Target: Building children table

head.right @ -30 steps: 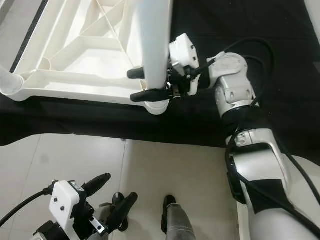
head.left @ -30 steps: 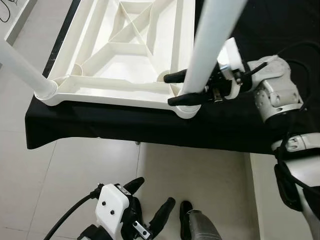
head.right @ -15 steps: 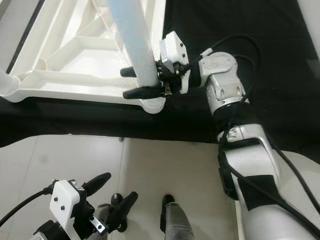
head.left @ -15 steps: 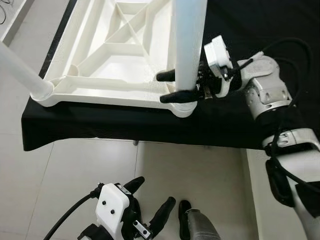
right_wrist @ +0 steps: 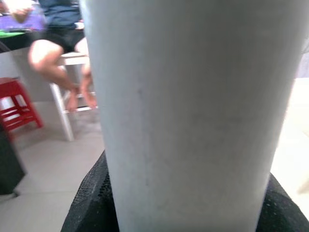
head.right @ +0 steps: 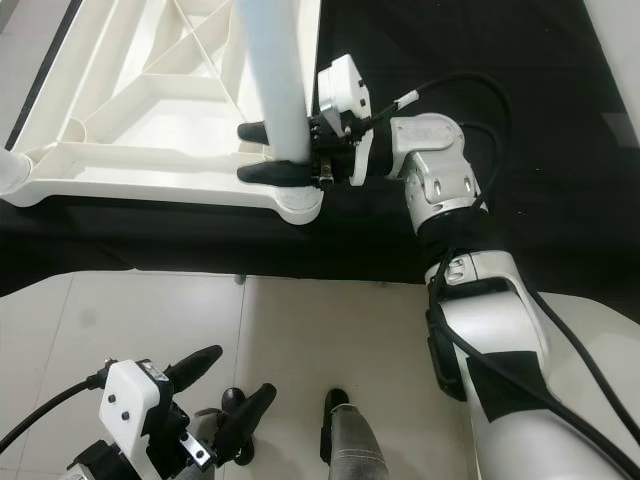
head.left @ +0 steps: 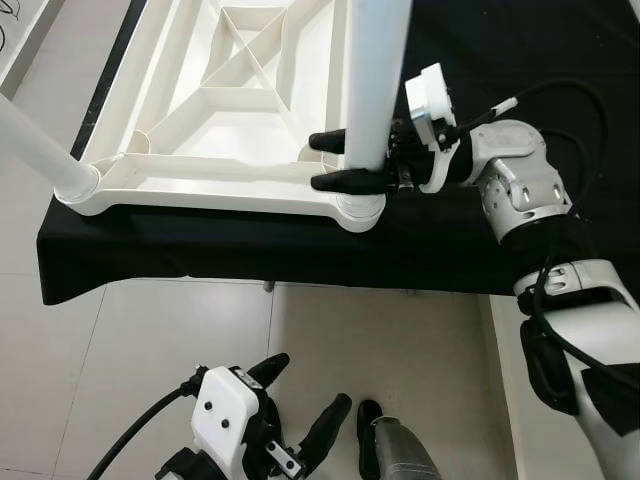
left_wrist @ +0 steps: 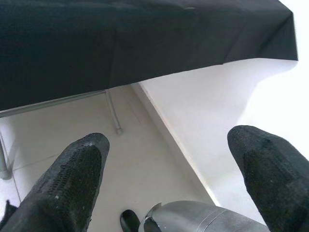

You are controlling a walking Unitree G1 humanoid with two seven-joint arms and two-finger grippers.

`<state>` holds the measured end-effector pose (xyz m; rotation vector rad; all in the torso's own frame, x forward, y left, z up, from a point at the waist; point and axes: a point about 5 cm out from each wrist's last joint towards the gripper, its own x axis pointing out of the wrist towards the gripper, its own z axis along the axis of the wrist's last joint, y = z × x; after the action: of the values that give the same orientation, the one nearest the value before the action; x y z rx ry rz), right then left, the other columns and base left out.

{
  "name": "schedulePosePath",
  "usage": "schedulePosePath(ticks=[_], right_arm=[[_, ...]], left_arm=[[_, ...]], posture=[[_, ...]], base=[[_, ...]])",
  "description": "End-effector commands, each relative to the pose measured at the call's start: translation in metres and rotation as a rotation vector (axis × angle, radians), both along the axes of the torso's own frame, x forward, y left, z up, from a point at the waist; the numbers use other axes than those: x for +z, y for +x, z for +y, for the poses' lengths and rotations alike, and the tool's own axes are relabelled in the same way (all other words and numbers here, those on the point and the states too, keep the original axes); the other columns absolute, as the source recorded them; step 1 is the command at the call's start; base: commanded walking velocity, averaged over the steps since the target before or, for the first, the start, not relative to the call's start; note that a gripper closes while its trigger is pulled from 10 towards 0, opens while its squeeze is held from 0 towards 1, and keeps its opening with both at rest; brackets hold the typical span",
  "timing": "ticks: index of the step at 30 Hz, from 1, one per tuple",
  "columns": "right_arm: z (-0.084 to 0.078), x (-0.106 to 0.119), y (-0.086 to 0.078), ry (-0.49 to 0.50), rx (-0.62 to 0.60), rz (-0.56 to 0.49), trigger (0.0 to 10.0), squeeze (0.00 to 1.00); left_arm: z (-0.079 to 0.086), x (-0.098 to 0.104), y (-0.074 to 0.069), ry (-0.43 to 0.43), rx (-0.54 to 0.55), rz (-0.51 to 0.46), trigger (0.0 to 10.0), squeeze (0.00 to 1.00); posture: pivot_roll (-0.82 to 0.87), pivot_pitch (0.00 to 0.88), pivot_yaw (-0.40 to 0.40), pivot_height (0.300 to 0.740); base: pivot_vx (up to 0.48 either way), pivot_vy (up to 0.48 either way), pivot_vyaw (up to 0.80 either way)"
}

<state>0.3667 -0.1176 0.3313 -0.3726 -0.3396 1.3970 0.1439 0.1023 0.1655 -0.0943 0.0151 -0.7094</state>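
left eye view, upper middle of the frame: white plastic children's table top lying upside down on a black-draped counter, ribbed underside facing up. near its lower right corner, a white table leg standing upright in the corner socket. clamped around that leg just above the socket, the right end effector, one black finger on each side of the tube, squeezing it. at the left edge of the frame, a second leg already seated in the other near corner, leaning out toward the camera.

right wrist view: same leg up close, smooth matt white tube spanning the middle, black finger pads hugging both sides at the bottom. behind it, a seated person on a white stool and a red stool, blurred.

left wrist view and bottom of the head views: left end effector hanging idle over the tiled floor, spread wide, holding nothing.

judged from the look: hollow moulded plastic, light, stiff, rather slippery on a round surface. probably best gripped low, close to the socket, where twisting or pushing down gives least leverage to tip the leg. top likely light enough to slide on the cloth under a hard push.
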Motion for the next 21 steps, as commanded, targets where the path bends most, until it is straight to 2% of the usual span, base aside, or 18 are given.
schedulePosePath(ticks=[1, 2, 3, 5, 6, 8, 9, 10, 11, 12, 13, 14, 16, 17, 19, 20, 21], right_arm=[[0.001, -0.029, 0.008, -0.011, -0.121, 0.111, 10.0, 0.0], [0.0, -0.034, 0.01, 0.002, -0.174, 0.13, 10.0, 0.0], [0.0, -0.034, 0.01, 0.002, -0.174, 0.13, 10.0, 0.0], [-0.004, -0.05, 0.008, 0.041, -0.322, 0.196, 10.0, 0.0], [-0.004, -0.05, 0.008, 0.041, -0.322, 0.196, 10.0, 0.0], [-0.014, -0.069, 0.0, 0.11, -0.54, 0.257, 10.0, 0.0], [-0.014, -0.069, 0.0, 0.11, -0.54, 0.257, 10.0, 0.0], [-0.022, -0.087, -0.007, 0.112, -0.778, 0.253, 10.0, 0.0], [-0.031, -0.097, -0.013, 0.112, -0.955, 0.236, 10.0, 0.0], [-0.031, -0.097, -0.013, 0.112, -0.955, 0.236, 10.0, 0.0], [-0.012, -0.141, -0.065, 0.116, -1.147, 0.255, 10.0, 0.0], [-0.004, -0.148, -0.077, 0.133, -1.159, 0.276, 10.0, 0.0], [0.012, -0.15, -0.079, 0.18, -1.16, 0.309, 10.0, 0.0], [0.012, -0.15, -0.079, 0.18, -1.16, 0.309, 10.0, 0.0], [0.039, -0.138, -0.064, 0.25, -1.125, 0.305, 10.0, 0.0], [0.039, -0.138, -0.064, 0.25, -1.125, 0.305, 10.0, 0.0], [0.053, -0.13, -0.054, 0.28, -1.108, 0.301, 10.0, 0.0]], left_arm=[[-0.002, -0.008, -0.004, -0.002, -0.016, 0.048, 10.0, 0.0], [-0.002, -0.008, -0.004, -0.003, -0.017, 0.049, 10.0, 0.0], [-0.002, -0.008, -0.004, -0.003, -0.017, 0.049, 10.0, 0.0], [-0.004, -0.008, -0.004, -0.005, -0.016, 0.048, 10.0, 0.0], [-0.004, -0.008, -0.004, -0.005, -0.016, 0.048, 10.0, 0.0], [-0.004, -0.008, -0.004, -0.008, -0.014, 0.047, 10.0, 0.0], [-0.004, -0.008, -0.004, -0.008, -0.014, 0.047, 10.0, 0.0], [-0.004, -0.009, -0.003, -0.008, -0.012, 0.047, 10.0, 0.0], [-0.003, -0.009, -0.003, -0.009, -0.012, 0.048, 10.0, 0.0], [-0.003, -0.009, -0.003, -0.009, -0.012, 0.048, 10.0, 0.0], [-0.002, -0.009, 0.001, -0.017, -0.011, 0.045, 10.0, 0.0], [-0.002, -0.01, 0.004, -0.02, -0.012, 0.044, 10.0, 0.0], [-0.002, -0.01, 0.006, -0.023, -0.019, 0.042, 10.0, 0.0], [-0.002, -0.01, 0.006, -0.023, -0.019, 0.042, 10.0, 0.0], [-0.002, -0.012, 0.011, -0.012, -0.023, 0.031, 10.0, 0.0], [-0.002, -0.012, 0.011, -0.012, -0.023, 0.031, 10.0, 0.0], [-0.001, -0.014, 0.016, -0.003, -0.017, 0.022, 10.0, 0.0]], posture=[[0.07, 0.464, -0.014, 0.74], [0.06, 0.463, -0.026, 0.74], [0.06, 0.463, -0.026, 0.74], [0.05, 0.466, -0.04, 0.74], [0.05, 0.466, -0.04, 0.74], [0.04, 0.466, -0.048, 0.74], [0.04, 0.466, -0.048, 0.74], [0.03, 0.463, -0.052, 0.74], [0.03, 0.463, -0.052, 0.74], [0.03, 0.463, -0.052, 0.74], [0.01, 0.464, -0.042, 0.74], [0.01, 0.455, -0.026, 0.74], [0.01, 0.452, -0.025, 0.74], [0.01, 0.452, -0.025, 0.74], [0.02, 0.417, -0.021, 0.74], [0.02, 0.417, -0.021, 0.74], [0.03, 0.4, -0.023, 0.74]], base=[[0.0, 0.0, 0.0], [0.0, 0.0, 0.0], [0.0, 0.0, 0.0], [0.0, 0.0, 0.0], [0.0, 0.0, 0.0], [0.0, 0.0, 0.0], [0.0, 0.0, 0.0], [0.0, 0.0, 0.0], [0.0, 0.0, 0.0], [0.0, 0.0, 0.0], [0.0, 0.0, 0.0], [0.0, 0.0, 0.0], [0.0, 0.0, 0.0], [0.0, 0.0, 0.0], [0.0, 0.0, 0.0], [0.0, 0.0, 0.0], [0.0, 0.0, 0.0]])
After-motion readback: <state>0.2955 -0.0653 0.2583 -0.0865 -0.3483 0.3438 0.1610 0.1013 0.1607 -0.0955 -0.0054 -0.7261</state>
